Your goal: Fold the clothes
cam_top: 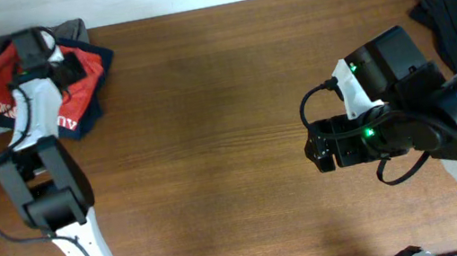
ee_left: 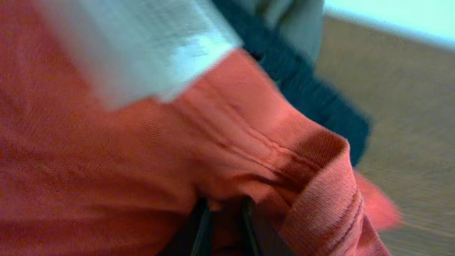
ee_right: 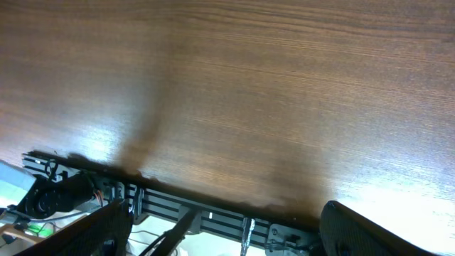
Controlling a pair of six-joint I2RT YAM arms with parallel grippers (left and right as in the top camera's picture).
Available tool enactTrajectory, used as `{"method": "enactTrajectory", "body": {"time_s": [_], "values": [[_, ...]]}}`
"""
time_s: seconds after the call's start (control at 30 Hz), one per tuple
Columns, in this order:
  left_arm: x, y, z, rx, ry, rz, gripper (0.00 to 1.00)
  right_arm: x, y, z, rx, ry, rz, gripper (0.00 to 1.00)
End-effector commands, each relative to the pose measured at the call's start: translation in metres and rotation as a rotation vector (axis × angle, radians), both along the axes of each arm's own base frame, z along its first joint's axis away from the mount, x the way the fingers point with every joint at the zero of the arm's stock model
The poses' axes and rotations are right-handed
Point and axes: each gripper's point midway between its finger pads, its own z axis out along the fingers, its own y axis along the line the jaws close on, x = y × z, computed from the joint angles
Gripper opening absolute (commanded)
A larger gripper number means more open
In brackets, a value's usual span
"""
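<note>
The red-orange T-shirt sits in a bundle at the far left corner of the brown counter. It has white letters on it. It lies on top of a dark blue cloth, and a gray cloth peeks out at the back of the pile.

The left arm reaches up to this pile, and its end is right over the shirt. In the left wrist view the red cloth fills a little over half of the picture. A blurry white tag is near the top. The left fingers show at the bottom edge. They are close together, with a bit of red cloth in the small gap between them. I cannot tell if they are pinching the cloth or just touching it.

The right fingers are far from the shirt, over a bare part of the counter on the right side. They are wide apart and hold nothing.

A heap of dark clothes lies at the far right corner.
</note>
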Motion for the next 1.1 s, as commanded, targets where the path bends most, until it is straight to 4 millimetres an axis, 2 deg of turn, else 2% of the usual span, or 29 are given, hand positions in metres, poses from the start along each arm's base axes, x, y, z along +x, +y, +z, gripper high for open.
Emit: {"method": "enactTrajectory", "body": {"time_s": [0.0,0.03,0.1,0.17,0.23,0.27,0.33,0.4,0.47,0.5,0.63,0.77,0.9,1.07], "values": [[-0.005,-0.014,-0.040,-0.029,0.071,-0.037,0.17,-0.001,0.000,-0.002,-0.007,0.011,-0.003,0.89],[-0.005,-0.014,-0.040,-0.029,0.071,-0.037,0.17,-0.001,0.001,-0.002,-0.007,0.011,-0.003,0.89],[-0.002,-0.012,-0.028,-0.023,0.049,-0.036,0.17,-0.001,0.000,-0.002,-0.007,0.011,-0.003,0.89],[0.002,-0.007,-0.006,-0.010,0.009,-0.037,0.17,-0.001,0.000,-0.002,-0.007,0.011,-0.003,0.89],[0.008,0.000,0.026,0.004,-0.050,-0.028,0.17,-0.001,0.000,-0.002,-0.007,0.011,-0.003,0.89],[0.011,0.008,0.054,0.016,-0.101,-0.017,0.18,-0.001,0.000,-0.002,-0.007,0.011,-0.003,0.89],[0.014,0.019,0.086,0.031,-0.164,-0.001,0.18,-0.001,0.000,-0.002,-0.007,0.011,-0.003,0.89],[0.015,0.031,0.108,0.045,-0.212,0.017,0.19,-0.001,0.000,-0.002,-0.007,0.011,-0.003,0.89],[0.015,0.047,0.118,0.064,-0.240,0.047,0.19,-0.001,0.000,-0.002,-0.007,0.011,-0.003,0.89],[0.011,0.069,0.119,0.103,-0.240,0.104,0.19,-0.001,0.000,-0.002,-0.007,0.011,-0.002,0.89],[0.001,0.107,0.103,0.149,-0.208,0.196,0.19,-0.001,0.000,-0.002,-0.007,0.011,-0.003,0.89],[-0.003,0.126,0.078,0.142,-0.173,0.222,0.18,0.000,0.001,-0.002,-0.008,0.013,-0.003,0.89],[-0.005,0.135,0.034,0.128,-0.110,0.234,0.20,0.002,0.001,-0.005,-0.012,0.023,-0.003,0.89],[-0.015,0.133,-0.033,0.098,0.007,0.231,0.31,0.005,0.003,-0.009,-0.020,0.041,-0.003,0.89]]}}
